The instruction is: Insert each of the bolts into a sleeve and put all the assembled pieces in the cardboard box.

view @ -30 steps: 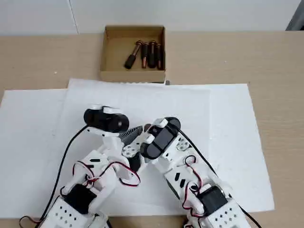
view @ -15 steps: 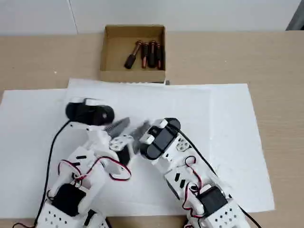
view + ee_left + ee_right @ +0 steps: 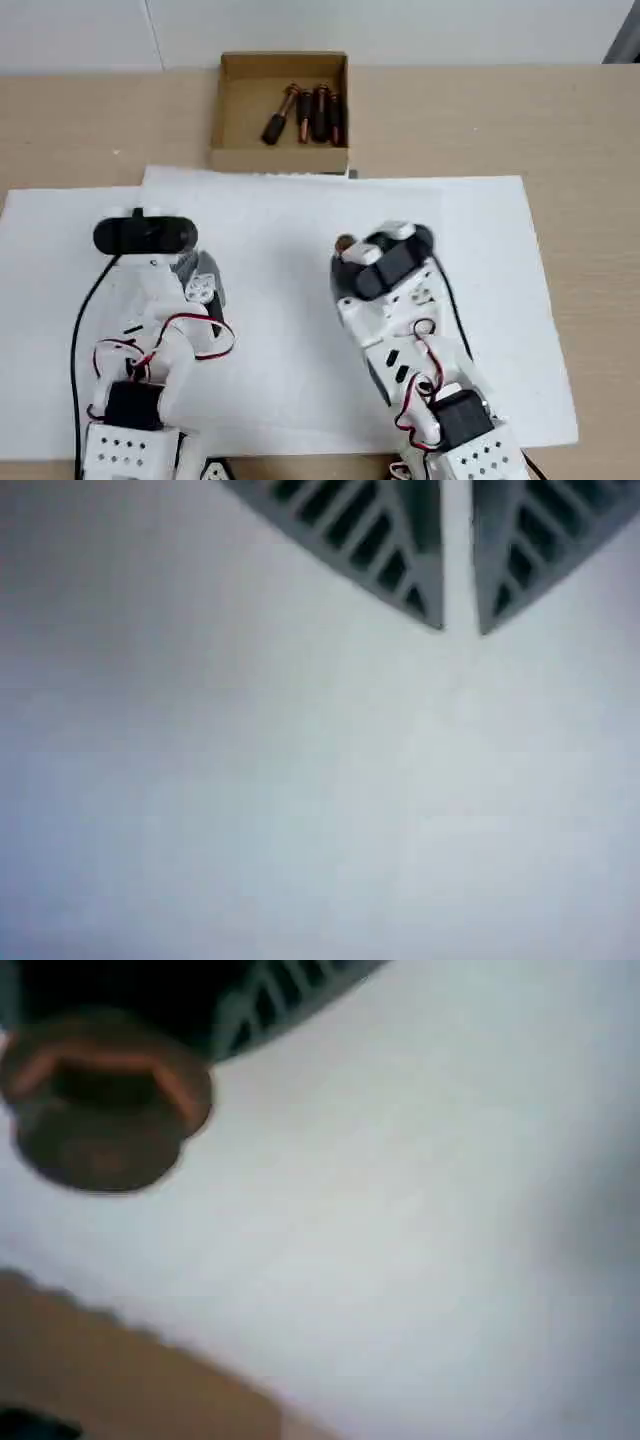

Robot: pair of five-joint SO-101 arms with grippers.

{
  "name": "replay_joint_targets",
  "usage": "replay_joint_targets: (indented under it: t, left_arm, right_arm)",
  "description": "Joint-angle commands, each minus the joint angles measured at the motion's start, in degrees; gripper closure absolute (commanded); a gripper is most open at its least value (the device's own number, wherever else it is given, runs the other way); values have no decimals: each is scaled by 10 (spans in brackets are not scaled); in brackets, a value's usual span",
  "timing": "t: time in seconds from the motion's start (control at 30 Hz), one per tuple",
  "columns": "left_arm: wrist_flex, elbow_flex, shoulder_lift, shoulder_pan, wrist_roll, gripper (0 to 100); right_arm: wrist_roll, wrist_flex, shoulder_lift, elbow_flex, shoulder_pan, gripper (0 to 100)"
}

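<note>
The cardboard box (image 3: 280,158) stands at the back of the table with several dark, copper-headed assembled pieces (image 3: 305,115) lying inside. In the high view my right gripper (image 3: 348,252) sits right of centre over the white paper, shut on a bolt (image 3: 345,243) whose copper head points toward the box. In the right wrist view that hex head (image 3: 105,1110) is close up, with a dark part behind it under a ribbed finger (image 3: 290,995). My left gripper (image 3: 203,288) hovers low over the paper at the left. Its fingertips (image 3: 430,605) are almost together with nothing between them.
A large white paper sheet (image 3: 300,220) covers the middle of the wooden table (image 3: 560,120). The two arms stand well apart, with bare paper between them and in front of the box.
The two grippers were together at the centre. The left arm has pulled away to the left with its gripper empty. The right arm has swung right, keeping the bolt.
</note>
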Motion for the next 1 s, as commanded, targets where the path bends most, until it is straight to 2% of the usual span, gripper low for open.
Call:
replay_joint_targets:
  t: [0.0, 0.13, 0.33, 0.53, 0.97]
  left_arm:
    - [-3, 20, -4, -4, -29, 994]
    - [-36, 44, -4, -8, -40, 994]
    - [-42, 67, -4, -4, -64, 994]
    - [-42, 84, -4, -6, -64, 994]
    - [-42, 110, -4, -4, -62, 994]
  right_arm:
    - [-11, -15, 1, -66, 22, 995]
    - [-12, -15, 69, -149, 46, 995]
    - [-46, -18, 274, -331, 89, 995]
    - [-53, -22, 465, -486, 89, 995]
    - [-50, -128, 837, -760, 88, 995]
